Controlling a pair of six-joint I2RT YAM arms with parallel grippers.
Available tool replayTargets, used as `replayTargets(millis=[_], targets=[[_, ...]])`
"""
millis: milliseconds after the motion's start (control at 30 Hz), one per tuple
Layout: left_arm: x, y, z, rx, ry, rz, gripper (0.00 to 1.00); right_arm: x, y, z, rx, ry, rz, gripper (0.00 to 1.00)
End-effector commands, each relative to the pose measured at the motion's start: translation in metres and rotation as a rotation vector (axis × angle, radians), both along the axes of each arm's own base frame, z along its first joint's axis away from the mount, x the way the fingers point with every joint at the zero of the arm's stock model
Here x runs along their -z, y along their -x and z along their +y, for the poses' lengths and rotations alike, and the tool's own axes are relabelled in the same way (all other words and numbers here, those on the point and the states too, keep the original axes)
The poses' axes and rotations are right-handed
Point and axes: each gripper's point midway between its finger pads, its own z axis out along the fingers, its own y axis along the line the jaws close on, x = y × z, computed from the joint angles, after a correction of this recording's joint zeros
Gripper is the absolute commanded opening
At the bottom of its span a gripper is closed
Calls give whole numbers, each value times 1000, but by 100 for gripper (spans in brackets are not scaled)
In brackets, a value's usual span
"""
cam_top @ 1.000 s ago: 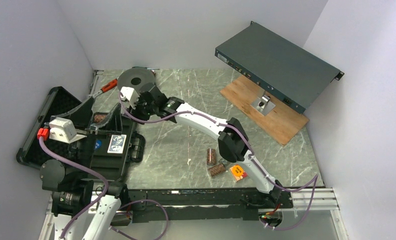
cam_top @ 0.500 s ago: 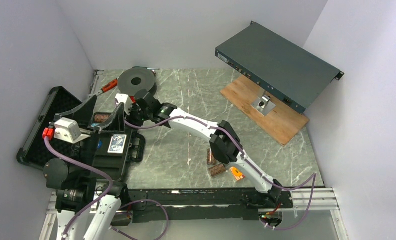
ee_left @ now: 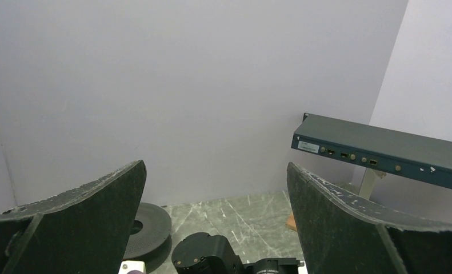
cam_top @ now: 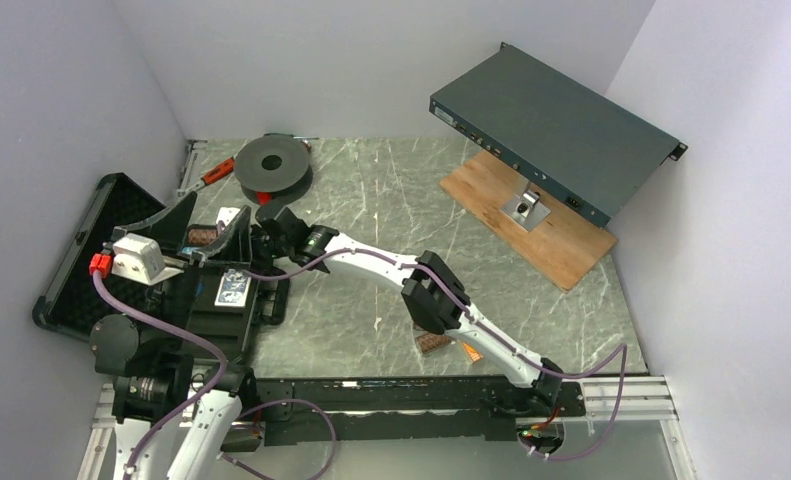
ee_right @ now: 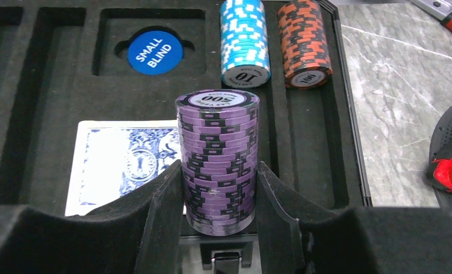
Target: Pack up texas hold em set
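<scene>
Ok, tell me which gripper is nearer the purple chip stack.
Right. The right gripper clamps the purple chip stack between its fingers, over the open case. The left gripper is open and empty, above the case, and the stack does not show in its camera's view.

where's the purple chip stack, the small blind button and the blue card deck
purple chip stack (ee_right: 218, 165), right wrist view, middle of its side
small blind button (ee_right: 155, 52), right wrist view, centre of its blue face
blue card deck (ee_right: 125, 164), right wrist view, patterned top card
</scene>
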Motion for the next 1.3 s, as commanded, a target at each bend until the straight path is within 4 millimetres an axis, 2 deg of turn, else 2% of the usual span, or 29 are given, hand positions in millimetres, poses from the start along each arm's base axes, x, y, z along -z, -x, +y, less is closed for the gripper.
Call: replayTargets(millis=[0, 267, 700, 800, 867, 1033, 1133, 1267], targets=[[-1, -3, -5, 21, -12, -9, 100, -84, -23, 23, 35, -244, -175, 0], [2, -6, -6, 25, -15, 5, 100, -72, -40, 24, 67, -257, -224, 0], [7, -10, -2, 4, -10, 26, 100, -34, -22, 12, 17, -138, -220, 0], [7, -10, -2, 1, -8, 27, 100, -28, -23, 7, 34, -114, -222, 9], [7, -10, -2, 1, -8, 27, 100, -27, -24, 4, 48, -106, -224, 21], [9, -12, -1, -3, -6, 34, 100, -32, -27, -2, 75, -98, -234, 43], [9, -12, 0, -7, -4, 36, 100, -36, -27, -4, 80, -98, -240, 47], [10, -13, 1, -15, 1, 40, 100, -41, -26, -5, 84, -98, -242, 59]])
